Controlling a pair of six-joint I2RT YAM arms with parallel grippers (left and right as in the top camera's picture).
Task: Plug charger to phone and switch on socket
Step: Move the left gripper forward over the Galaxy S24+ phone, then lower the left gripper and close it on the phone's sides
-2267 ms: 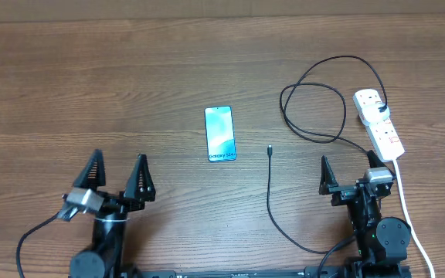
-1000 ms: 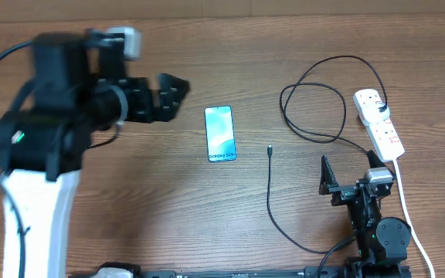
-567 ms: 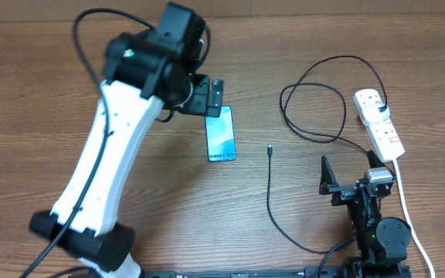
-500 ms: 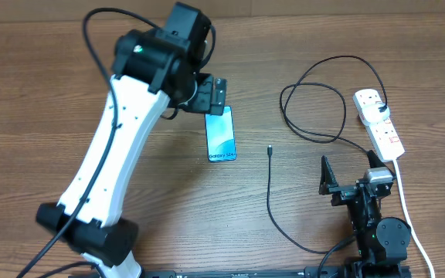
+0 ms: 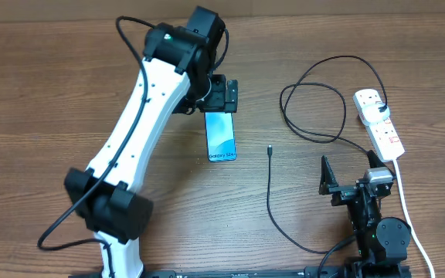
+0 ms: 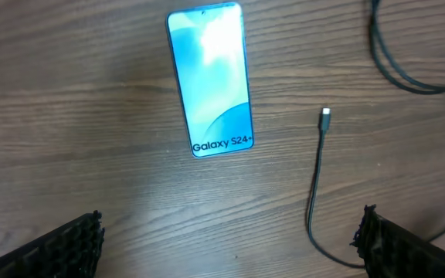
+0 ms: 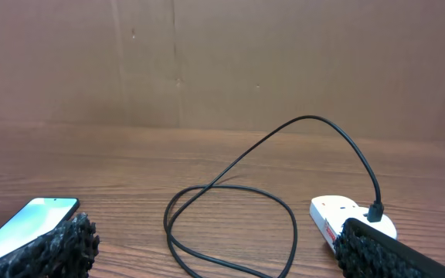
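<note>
Left claw (image 5: 221, 96) spread wide, nothing in it. Overhead has it over the far short end of the phone (image 5: 221, 134), arm stretched out across the surface (image 5: 52, 93). Left wrist view: both fingertips (image 6: 68, 245) sit at the bottom corners, well apart, bare wood between them, and the phone lies ahead and clear of them. No contact with the phone shows in that view.

Right claw (image 5: 349, 176) also wide open and empty, low at the near edge of the surface, right side, arm folded under it. Its wrist view looks across the wood at the phone's corner on the left and the socket (image 7: 352, 218) on the right.

Phone flat on the surface, about centre, screen up and lit blue-white, "Galaxy S24+" text at its near end. Nothing plugged into it.

Charger (image 5: 269, 193): thin black cable. Its connector tip (image 5: 270, 149) lies loose on the wood just right of the phone's near end, not touching it. Cable runs from the tip toward the near edge, curves right, then loops up on the far right and ends at the white adapter on the socket.

Socket: white strip at the right edge, lying at an angle, red switches on top; switch position too small to tell. Its white cord (image 5: 408, 216) trails toward the near edge, past the right claw.
</note>
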